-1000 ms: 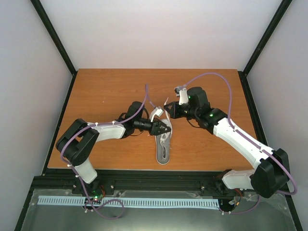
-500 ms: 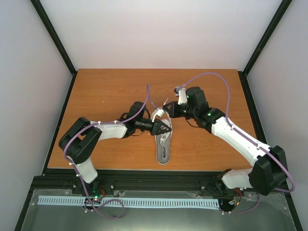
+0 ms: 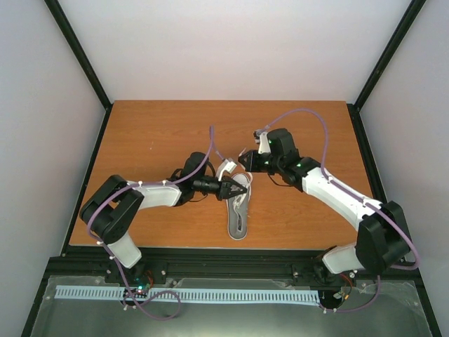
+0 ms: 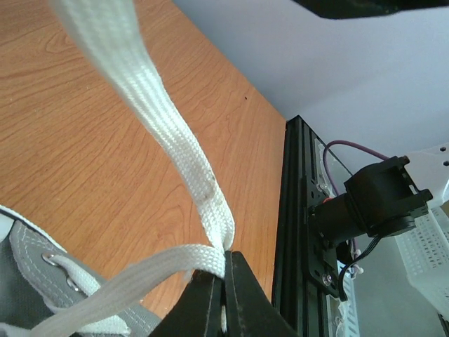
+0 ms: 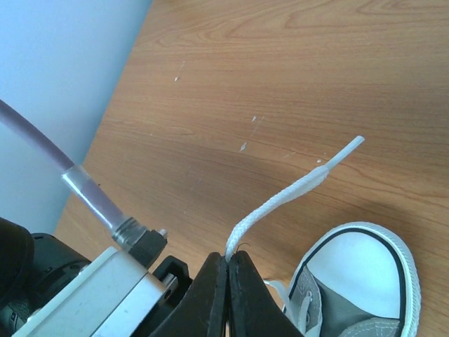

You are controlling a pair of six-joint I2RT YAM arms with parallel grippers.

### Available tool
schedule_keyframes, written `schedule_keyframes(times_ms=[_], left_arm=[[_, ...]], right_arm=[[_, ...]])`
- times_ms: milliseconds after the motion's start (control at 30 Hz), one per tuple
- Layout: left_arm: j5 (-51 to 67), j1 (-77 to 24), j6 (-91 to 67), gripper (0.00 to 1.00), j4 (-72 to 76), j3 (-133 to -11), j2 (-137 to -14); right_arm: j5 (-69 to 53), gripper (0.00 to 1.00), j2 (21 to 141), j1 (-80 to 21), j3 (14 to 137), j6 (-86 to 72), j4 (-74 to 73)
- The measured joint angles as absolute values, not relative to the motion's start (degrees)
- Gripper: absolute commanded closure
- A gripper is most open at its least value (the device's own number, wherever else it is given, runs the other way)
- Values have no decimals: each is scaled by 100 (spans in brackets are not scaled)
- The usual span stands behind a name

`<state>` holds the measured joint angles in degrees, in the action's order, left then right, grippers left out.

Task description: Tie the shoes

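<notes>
The top external camera sits high behind the arm bases point(image 3: 130, 256) and looks steeply down. It takes in the whole table point(image 3: 154, 133), with the bases at 6 o'clock, the far edge at 12 o'clock and the grey sneaker point(image 3: 238, 214) near centre. The left wrist camera rides very close behind the left gripper point(image 4: 226, 261), facing low across the wood toward the black frame rail point(image 4: 295, 232) at 3 o'clock. The right wrist camera, equally close behind the right gripper point(image 5: 228, 260), tilts down at the tabletop, with the toe cap point(image 5: 358, 270) at 5 o'clock. All three views share the sneaker and its white lace point(image 4: 175, 140).

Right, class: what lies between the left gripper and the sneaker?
A white lace, pinched in the left gripper, runs to the sneaker; left wrist view shows it.
</notes>
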<state>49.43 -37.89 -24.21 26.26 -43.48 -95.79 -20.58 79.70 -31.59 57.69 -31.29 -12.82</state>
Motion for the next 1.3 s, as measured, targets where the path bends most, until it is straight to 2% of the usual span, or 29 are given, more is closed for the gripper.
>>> schedule_keyframes(times_ms=[167,533,600,633,700,767,900,1000,1133,1300], left_arm=[[4921,-3789,-2429,99,2722,-4191,-9561],[4757,-3750,-2502,99,2696,-3900,-9365],[4718,-3752,-2515,99,2703,-3859,-9351],[4700,-3754,-2523,99,2711,-3859,-9351],[4674,-3763,-2558,99,2740,-3857,-9345],[4611,-3765,-2598,99,2775,-3785,-9330],[4427,-3763,-2727,99,2917,-3632,-9233],[4309,-3763,-2836,99,3024,-3531,-9161],[4165,-3739,-2993,99,3063,-3446,-9124],[4062,-3708,-3118,99,3065,-3441,-9087]], right_arm=[[-2244,97,8243,-3153,5833,-3183,-1122],[-3341,96,9802,-3140,6619,-3345,-832],[-3494,88,10049,-3133,6685,-3323,-847],[-3568,78,10165,-3142,6711,-3284,-878],[-3640,52,10355,-3159,6737,-3212,-993],[-3597,34,10425,-3144,6748,-3057,-1146],[-3533,17,10355,-3022,6722,-2818,-1319],[-3472,12,10079,-2766,6530,-2683,-1332],[-3334,11,9470,-2429,6119,-2510,-1304],[-3581,5,8392,-2209,5052,-2265,-622]])
